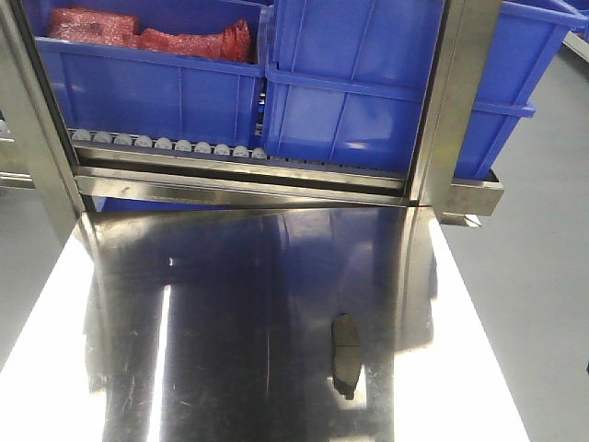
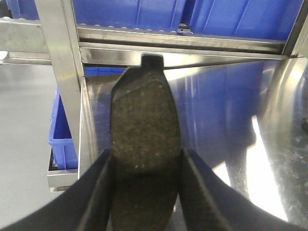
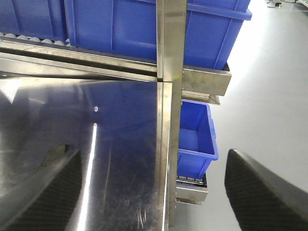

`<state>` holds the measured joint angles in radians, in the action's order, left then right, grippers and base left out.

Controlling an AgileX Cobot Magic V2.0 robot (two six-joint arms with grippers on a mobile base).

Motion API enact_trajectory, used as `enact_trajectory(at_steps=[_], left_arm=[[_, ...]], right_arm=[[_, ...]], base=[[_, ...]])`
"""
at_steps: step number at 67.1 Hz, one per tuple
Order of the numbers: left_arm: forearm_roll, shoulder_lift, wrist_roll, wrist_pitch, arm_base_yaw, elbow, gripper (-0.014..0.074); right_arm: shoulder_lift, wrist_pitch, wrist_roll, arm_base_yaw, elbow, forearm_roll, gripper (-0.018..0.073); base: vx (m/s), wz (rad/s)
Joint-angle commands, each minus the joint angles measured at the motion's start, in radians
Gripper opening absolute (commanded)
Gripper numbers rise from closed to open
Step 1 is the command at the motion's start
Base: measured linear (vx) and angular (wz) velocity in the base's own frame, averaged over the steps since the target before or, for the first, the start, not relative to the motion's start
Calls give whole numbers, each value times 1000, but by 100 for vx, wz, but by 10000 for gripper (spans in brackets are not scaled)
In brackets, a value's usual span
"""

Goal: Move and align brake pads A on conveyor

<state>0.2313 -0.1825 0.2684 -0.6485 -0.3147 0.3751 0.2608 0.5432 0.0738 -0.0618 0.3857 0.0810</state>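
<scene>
Table [image 1: 230, 304] of polished steel, scratched and mirror-bright, carried blue reflections from the bins behind it.

Left gripper [image 2: 147, 154] was clamped on a brake pad [image 2: 144, 120]. Its black fingers [image 2: 98, 192] pressed the pad's long sides. The pad pointed away from the wrist, above the table's near left part. Pad face was rough, granular, dark brown-grey with pale specks. Corners were rounded, with a small square tab at the far end.

Second brake pad [image 1: 345, 354] lay flat on the table, near right. It was slim and slightly curved, lengthwise near to far, with a thin groove across the middle.

Right gripper [image 3: 151, 156] was spread wide with nothing between its textured black fingers [image 3: 43, 192], which straddled the table's right edge.

Roller rack [image 1: 166, 143] stood along the far side, with a row of pale rollers under ribbed blue plastic bins [image 1: 368, 92]. The left bin held red bagged goods [image 1: 156, 37]. A smaller blue bin [image 3: 195, 139] sat low beyond the table's right edge.
</scene>
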Motion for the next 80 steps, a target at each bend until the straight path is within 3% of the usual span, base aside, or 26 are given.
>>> enact_trajectory(at_steps=[1, 80], left_arm=[[3, -10, 0, 100, -1, 28, -6], [3, -10, 0, 98, -1, 28, -6]], right_arm=[[7, -77, 3, 1, 27, 0, 576], [7, -77, 3, 1, 27, 0, 576]], base=[[0, 0], [0, 0]])
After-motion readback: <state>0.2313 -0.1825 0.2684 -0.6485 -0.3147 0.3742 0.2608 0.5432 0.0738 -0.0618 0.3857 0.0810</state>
